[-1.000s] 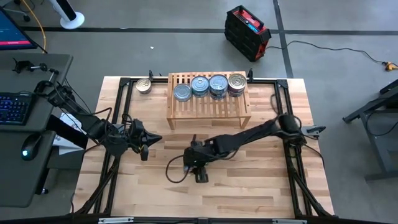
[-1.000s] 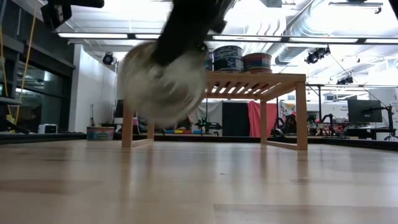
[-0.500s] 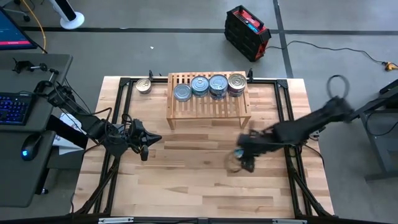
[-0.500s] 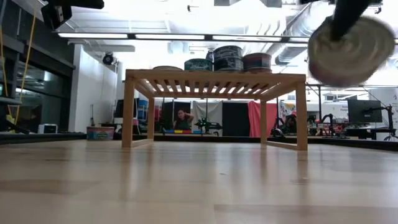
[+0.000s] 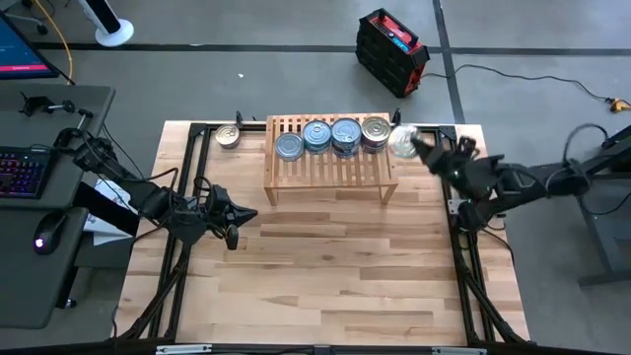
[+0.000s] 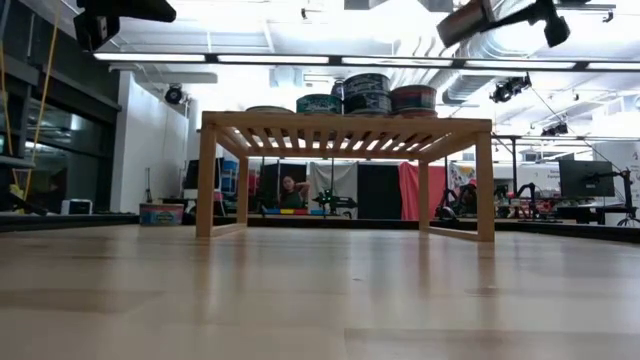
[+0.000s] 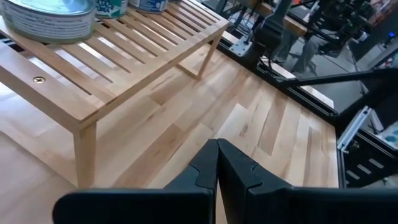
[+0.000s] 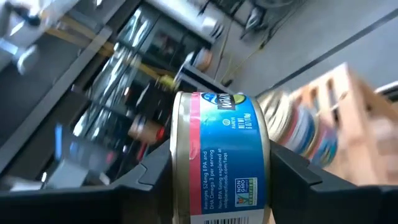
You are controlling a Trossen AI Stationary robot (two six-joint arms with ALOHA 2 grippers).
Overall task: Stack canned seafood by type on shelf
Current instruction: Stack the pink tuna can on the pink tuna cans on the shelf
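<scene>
The light-wood slatted shelf (image 5: pixel 330 163) stands at the table's far middle. Several tins rest on its top, among them a bluish-lidded tin (image 5: pixel 289 146) and a silver-lidded tin (image 5: pixel 376 130). One more tin (image 5: pixel 228 136) sits on the table left of the shelf. My right gripper (image 5: pixel 419 146) is shut on a tin (image 5: pixel 403 141) in the air just beyond the shelf's right end, above shelf height in the low view (image 6: pixel 462 22). My left gripper (image 5: pixel 235 219) is shut and empty over the table's left part, near the shelf's left leg (image 7: pixel 84 152). My right gripper pinches the blue-and-pink-labelled tin (image 8: pixel 221 155) between its two fingers, one finger (image 8: pixel 146 180) at each flat end of it, with the label wall (image 8: pixel 230 186) facing the wrist camera. The tin is lifted clear of table and shelf and is tilted, not level.
Black frame rails (image 5: pixel 449 212) run along the table's left and right sides. Bare wood tabletop (image 5: pixel 325 276) lies in front of the shelf. A desk with a keyboard (image 5: pixel 25 168) stands left of the table, and a red-and-black case (image 5: pixel 392 51) lies on the floor beyond it.
My right gripper has swung with its tin from low over the table's near middle, first toward the right edge and then up and toward the far edge. It is now beside the shelf's right end. The tin has stayed in the hold and has turned.
</scene>
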